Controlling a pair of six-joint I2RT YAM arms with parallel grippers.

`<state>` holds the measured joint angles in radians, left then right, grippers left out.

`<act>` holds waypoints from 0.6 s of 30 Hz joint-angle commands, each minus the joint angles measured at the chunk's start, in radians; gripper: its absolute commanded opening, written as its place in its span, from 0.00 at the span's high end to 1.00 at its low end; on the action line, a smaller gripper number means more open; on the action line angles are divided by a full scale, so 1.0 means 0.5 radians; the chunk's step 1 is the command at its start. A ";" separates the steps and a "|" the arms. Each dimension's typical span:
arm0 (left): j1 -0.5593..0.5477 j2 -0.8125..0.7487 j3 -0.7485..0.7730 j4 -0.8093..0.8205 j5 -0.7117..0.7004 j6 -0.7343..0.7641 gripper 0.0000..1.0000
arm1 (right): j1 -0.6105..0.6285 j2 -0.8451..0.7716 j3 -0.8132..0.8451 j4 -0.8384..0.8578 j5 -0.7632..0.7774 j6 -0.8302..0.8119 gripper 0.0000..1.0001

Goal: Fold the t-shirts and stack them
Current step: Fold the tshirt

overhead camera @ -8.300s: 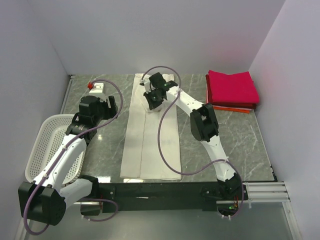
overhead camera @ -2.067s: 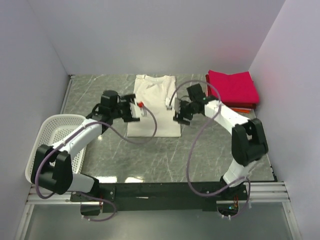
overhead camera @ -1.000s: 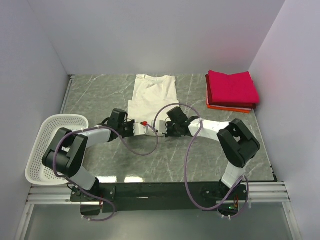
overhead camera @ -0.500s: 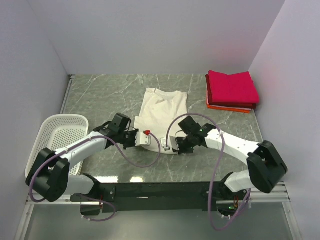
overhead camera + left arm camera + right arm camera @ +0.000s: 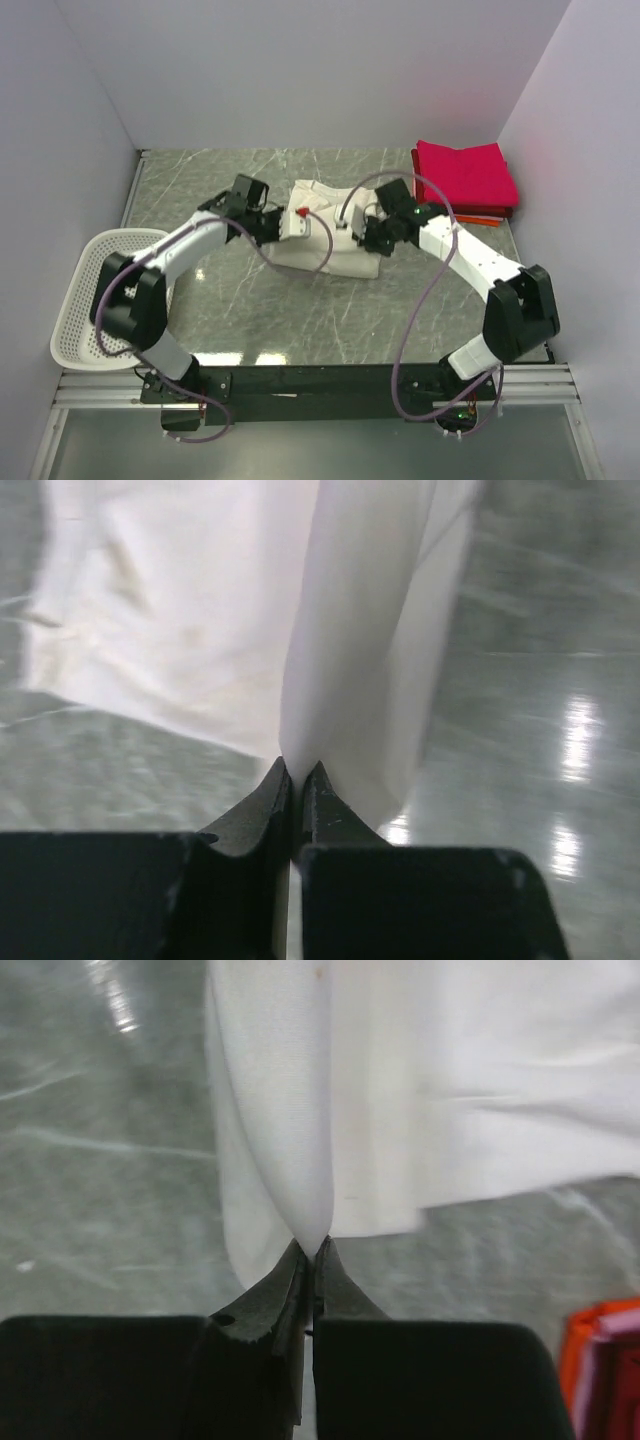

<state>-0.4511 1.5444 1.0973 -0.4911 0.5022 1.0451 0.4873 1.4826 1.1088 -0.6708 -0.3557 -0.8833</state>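
The cream-white t-shirt (image 5: 330, 255) lies partly folded at the table's middle, its near part raised off the marble. My left gripper (image 5: 291, 224) is shut on a fold of that cloth (image 5: 350, 650), and my right gripper (image 5: 352, 228) pinches another fold (image 5: 290, 1110) a little to the right. Both wrist views show white fabric hanging from the closed tips over the rest of the shirt. A crimson-pink folded t-shirt (image 5: 464, 175) tops a stack at the back right, with an orange-red one (image 5: 470, 217) showing under it.
A white perforated basket (image 5: 105, 290) sits at the left edge beside the left arm. Grey walls close the table on three sides. Purple cables loop over both arms above the shirt.
Both grippers have carried the near edge of the white shirt away from the bases toward the back of the table, lifting it over the far half. The shirt now looks shorter and bunched.
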 commanded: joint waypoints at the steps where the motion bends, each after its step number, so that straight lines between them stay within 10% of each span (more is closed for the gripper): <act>1: 0.117 0.263 0.327 -0.006 0.100 0.195 1.00 | -0.161 0.163 0.255 0.090 0.101 0.140 1.00; 18: 0.215 1.249 1.214 0.771 -0.121 -0.047 1.00 | -0.389 1.026 1.188 0.354 0.472 0.411 1.00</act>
<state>-0.3504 2.1422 1.6169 -0.2298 0.4946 1.0515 0.3149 1.9865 1.6268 -0.5568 -0.1684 -0.7059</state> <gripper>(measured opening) 0.079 0.028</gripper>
